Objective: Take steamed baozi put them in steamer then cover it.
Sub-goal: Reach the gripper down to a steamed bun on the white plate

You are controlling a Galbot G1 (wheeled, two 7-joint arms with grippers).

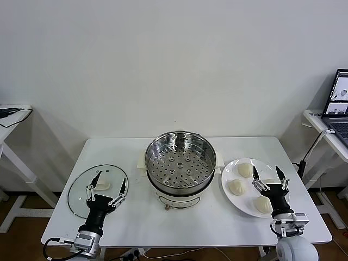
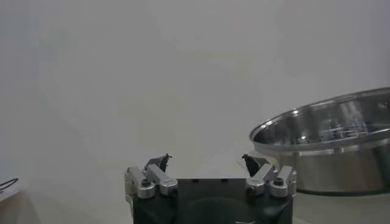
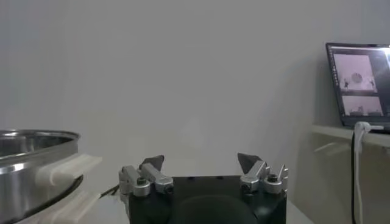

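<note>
Black claws (image 1: 108, 184) (image 1: 268, 174) wide, seemingly empty

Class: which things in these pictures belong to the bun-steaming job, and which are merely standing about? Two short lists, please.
Belong to the job:
steamed baozi on the white plate
steamer, empty
cover, flat on the table
left gripper and right gripper, both open

Standing about:
laptop on a side table
side table at far left

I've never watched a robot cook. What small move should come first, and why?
Probably lower the open right gripper onto a baozi on the plate: the steamer holds none yet, and its cover lies aside.
</note>
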